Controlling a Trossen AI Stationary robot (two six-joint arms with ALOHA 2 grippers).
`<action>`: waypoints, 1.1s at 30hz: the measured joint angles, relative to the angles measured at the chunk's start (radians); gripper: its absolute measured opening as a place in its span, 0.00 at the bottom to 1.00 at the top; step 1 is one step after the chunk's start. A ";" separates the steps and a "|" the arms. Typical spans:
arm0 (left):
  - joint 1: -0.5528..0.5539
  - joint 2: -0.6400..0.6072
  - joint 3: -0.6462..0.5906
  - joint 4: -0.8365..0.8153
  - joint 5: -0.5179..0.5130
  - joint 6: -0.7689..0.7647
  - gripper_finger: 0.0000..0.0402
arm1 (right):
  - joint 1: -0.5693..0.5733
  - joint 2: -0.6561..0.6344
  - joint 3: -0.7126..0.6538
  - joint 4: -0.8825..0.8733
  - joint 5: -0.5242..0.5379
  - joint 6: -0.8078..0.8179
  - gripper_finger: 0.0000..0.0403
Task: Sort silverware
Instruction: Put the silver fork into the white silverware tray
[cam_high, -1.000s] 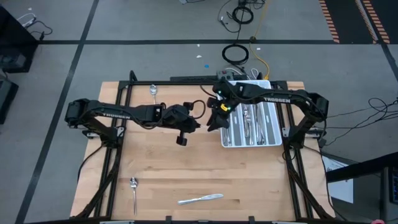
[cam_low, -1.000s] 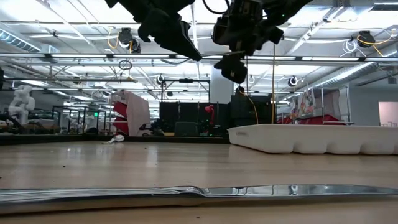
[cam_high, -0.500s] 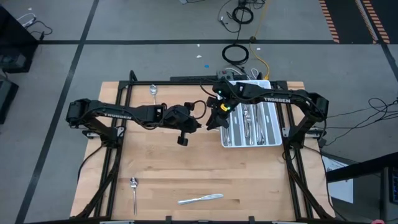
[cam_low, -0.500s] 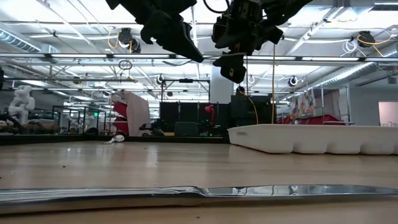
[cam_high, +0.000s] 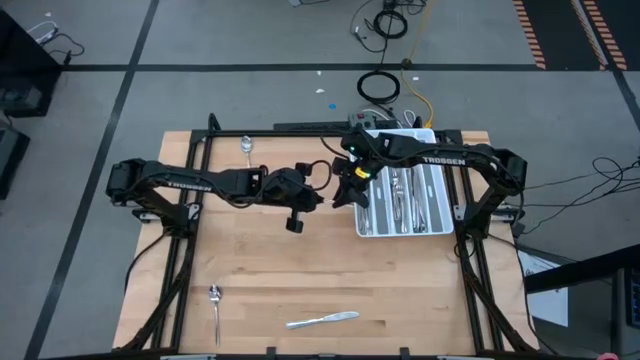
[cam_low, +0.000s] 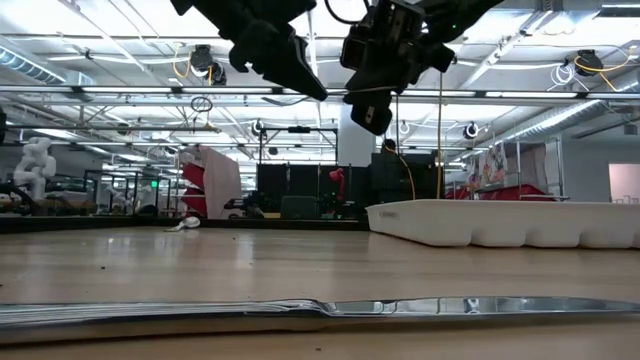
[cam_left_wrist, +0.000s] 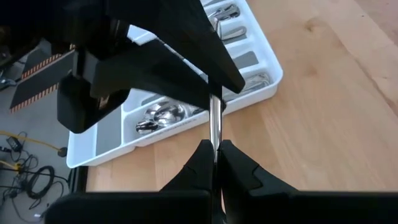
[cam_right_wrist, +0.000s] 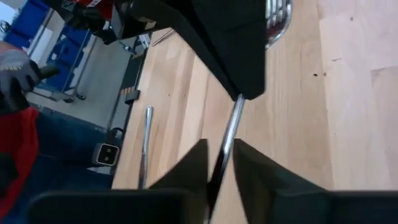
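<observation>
Both grippers meet high over the middle of the table, just left of the white tray (cam_high: 440, 228). My left gripper (cam_left_wrist: 214, 148) is shut on a slim silver piece of silverware, a fork by its ribbed head (cam_right_wrist: 278, 15). Its handle (cam_left_wrist: 215, 118) reaches out to my right gripper (cam_right_wrist: 219, 148). That gripper is open, with one finger close on each side of the handle and a thin gap on both sides. In the high view the arms hide the fork. A knife (cam_high: 322, 320) and a spoon (cam_high: 215, 300) lie flat at the near edge, another spoon (cam_high: 246, 147) at the far edge. My left gripper pinches the fork's stem (cam_left_wrist: 215, 138) between its two fingers, just short of the head. The fingers come from the table's left, slanting down, and lie roughly along the fork. The handle sticks out past the fingertips. The fork is lifted clear of the table.
The tray (cam_low: 500, 222) stands at the right, its compartments holding several sorted pieces (cam_left_wrist: 163, 117). The knife (cam_low: 400, 307) lies right before the low camera. A person's gloved hand (cam_right_wrist: 15, 71) shows beyond the table's near edge. Bare wood lies between the arms and the near edge.
My right gripper's fingers have drawn together around the fork's handle, and the gripper has rolled a little. My left gripper has kept still with the fork.
</observation>
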 joint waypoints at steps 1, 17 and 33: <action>-0.001 0.000 0.000 -0.002 -0.002 0.000 0.02 | 0.001 0.000 0.000 0.000 0.005 -0.014 0.14; -0.001 0.000 0.000 0.055 -0.016 -0.111 0.30 | -0.001 0.000 0.000 -0.042 0.109 -0.136 0.00; -0.059 -0.087 0.001 0.199 -0.403 -0.212 0.50 | -0.233 -0.068 -0.117 0.040 0.465 0.407 0.00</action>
